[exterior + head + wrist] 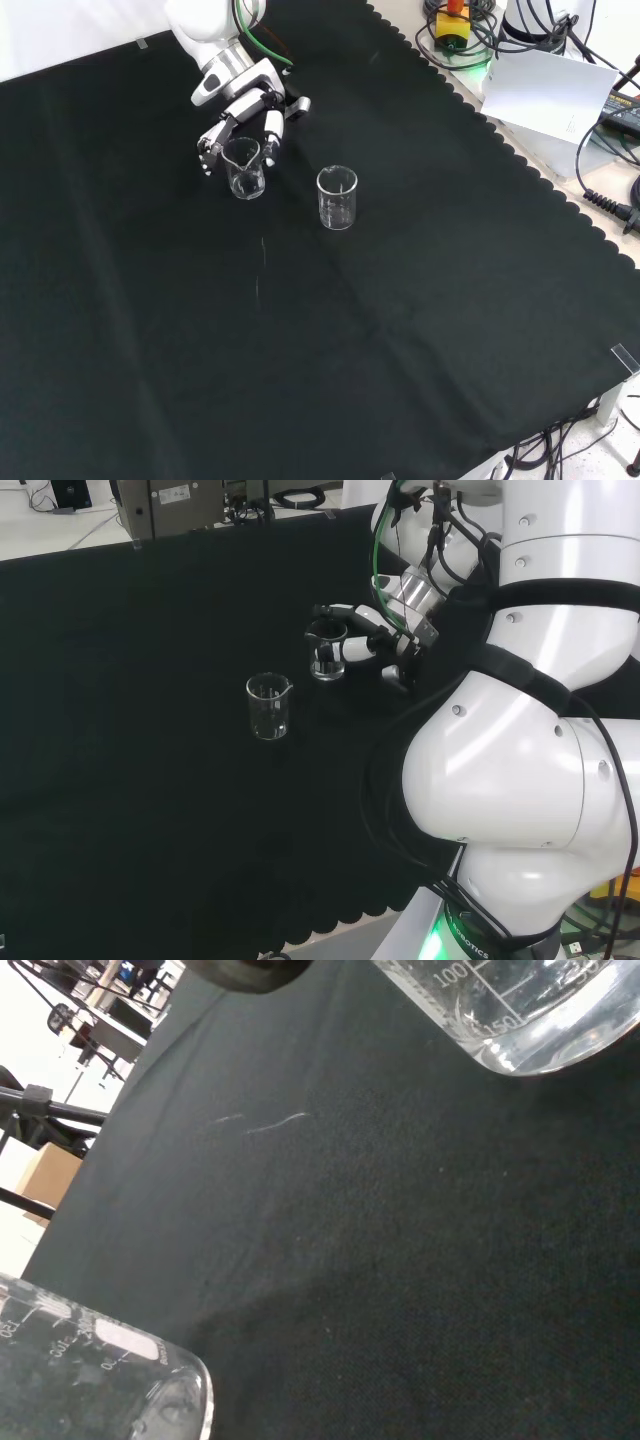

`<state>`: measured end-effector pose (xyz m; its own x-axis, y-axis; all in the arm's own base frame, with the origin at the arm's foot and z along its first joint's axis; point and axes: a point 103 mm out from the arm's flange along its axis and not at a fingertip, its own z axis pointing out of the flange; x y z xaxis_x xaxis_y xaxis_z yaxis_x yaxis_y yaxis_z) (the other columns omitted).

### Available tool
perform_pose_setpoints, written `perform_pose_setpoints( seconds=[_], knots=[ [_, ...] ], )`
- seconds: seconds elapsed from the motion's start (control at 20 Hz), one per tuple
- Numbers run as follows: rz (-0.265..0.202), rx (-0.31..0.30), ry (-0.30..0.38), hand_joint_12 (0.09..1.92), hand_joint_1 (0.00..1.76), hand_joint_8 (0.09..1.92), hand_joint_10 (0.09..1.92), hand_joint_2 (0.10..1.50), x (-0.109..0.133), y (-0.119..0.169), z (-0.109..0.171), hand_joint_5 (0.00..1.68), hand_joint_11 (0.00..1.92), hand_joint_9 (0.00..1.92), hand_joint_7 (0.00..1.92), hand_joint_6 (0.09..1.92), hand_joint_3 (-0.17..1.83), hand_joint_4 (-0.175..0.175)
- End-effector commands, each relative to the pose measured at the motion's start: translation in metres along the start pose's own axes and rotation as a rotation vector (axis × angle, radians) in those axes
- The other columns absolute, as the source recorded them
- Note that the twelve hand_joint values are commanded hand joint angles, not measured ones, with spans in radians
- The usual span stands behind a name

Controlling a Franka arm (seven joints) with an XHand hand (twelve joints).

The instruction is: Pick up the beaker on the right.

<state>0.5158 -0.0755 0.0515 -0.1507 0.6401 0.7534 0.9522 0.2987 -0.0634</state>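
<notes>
Fingers of the black and white hand curl round a small clear glass beaker, one on each side of its wall in the front view, so the hand is closed on that vessel. In the head view the same beaker sits between the dark fingers of the hand, just left of the arm's big white links. Whether its base touches the black cloth of the worktop or hangs slightly above it cannot be told.

A second clear glass beaker, with printed graduation marks, stands upright on the cloth near the held beaker, apart from it and untouched by the hand. Taking the held beaker as landmark, this second one lies to its left and nearer the camera in the head view, and to its right and a little lower in the front view.

From the wrist camera, the thick glass base of one beaker and the marked wall of another show close up against the dark cloth, with a pale thread of lint lying between them.
</notes>
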Motion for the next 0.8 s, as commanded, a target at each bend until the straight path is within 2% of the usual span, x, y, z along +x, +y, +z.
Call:
perform_pose_setpoints(
  seconds=[0.05, 0.8],
  knots=[
    [-0.008, -0.002, 0.018, 1.25, 0.94, 0.63, 0.53, 0.94, 0.0004, 0.0015, 0.0058, 0.38, 0.0, 0.35, 0.28, 0.09, -0.17, 0.027],
    [0.013, -0.037, 0.032, 1.27, 0.94, 0.65, 0.53, 0.94, -0.0005, 0.0025, 0.0041, 0.41, 0.0, 0.4, 0.3, 0.09, -0.17, 0.023]
  ],
)
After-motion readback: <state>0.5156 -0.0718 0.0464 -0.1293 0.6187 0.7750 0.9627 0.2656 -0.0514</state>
